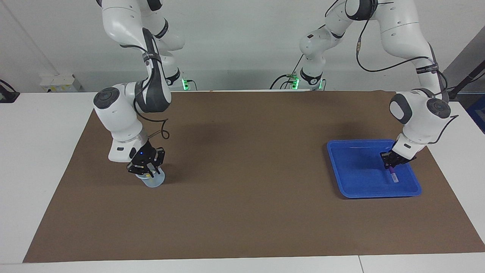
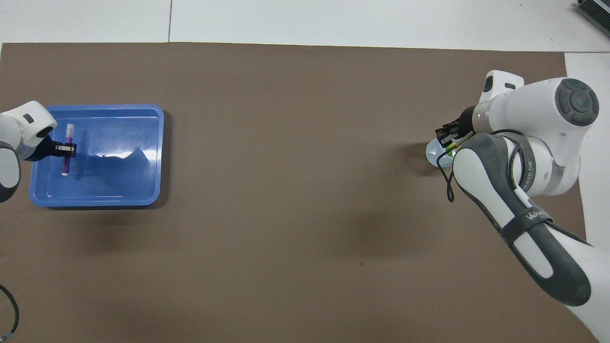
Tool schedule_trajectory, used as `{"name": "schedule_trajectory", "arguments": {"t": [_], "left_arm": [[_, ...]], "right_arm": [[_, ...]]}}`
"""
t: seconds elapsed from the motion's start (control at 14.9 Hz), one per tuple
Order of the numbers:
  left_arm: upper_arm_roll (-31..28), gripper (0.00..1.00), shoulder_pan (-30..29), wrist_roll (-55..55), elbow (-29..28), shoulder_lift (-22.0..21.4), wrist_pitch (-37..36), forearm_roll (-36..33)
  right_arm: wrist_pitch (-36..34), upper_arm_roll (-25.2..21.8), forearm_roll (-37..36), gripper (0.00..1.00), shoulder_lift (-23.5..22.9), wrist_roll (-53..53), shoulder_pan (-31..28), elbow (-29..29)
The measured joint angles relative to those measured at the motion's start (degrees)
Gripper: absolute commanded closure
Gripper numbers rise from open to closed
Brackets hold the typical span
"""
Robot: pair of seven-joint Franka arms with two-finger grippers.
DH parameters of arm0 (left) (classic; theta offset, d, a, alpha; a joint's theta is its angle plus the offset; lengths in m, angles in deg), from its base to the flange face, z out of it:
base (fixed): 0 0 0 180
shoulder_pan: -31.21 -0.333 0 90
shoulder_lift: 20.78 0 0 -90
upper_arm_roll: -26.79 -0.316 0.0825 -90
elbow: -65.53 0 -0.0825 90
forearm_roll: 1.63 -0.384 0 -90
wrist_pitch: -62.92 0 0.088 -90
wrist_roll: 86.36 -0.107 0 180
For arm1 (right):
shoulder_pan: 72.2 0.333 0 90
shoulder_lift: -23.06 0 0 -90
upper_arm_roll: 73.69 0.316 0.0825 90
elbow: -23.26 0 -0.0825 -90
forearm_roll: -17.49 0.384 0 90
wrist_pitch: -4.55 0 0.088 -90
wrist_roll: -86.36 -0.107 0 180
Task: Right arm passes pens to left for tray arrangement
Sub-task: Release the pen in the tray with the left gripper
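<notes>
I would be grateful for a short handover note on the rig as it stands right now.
Left gripper: shut on the purple pen, low inside the blue tray, not yet released.
Right gripper: down in the translucent cup at its own end of the table; grip unclear.
Yellow and green pens show in the cup.
Done: purple pen passed across.
Left: release it, then pass and arrange the other two.

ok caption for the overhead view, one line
Left gripper holds the purple pen in the tray; right gripper dips into the cup.
</notes>
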Motion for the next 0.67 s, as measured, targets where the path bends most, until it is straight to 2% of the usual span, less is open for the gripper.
{"name": "schedule_trajectory", "arguments": {"t": [0.4,0.67], "left_arm": [[0.0,1.0,-0.63,-0.1,-0.77,0.82,0.09,-0.15],[0.02,0.99,-0.65,-0.1,-0.84,1.2,0.09,-0.17]], "right_arm": [[-0.77,0.0,0.0,1.0,0.15,0.0,0.0,0.35],[-5.4,0.27,-0.49,1.0,1.24,0.0,0.13,3.9]]}}
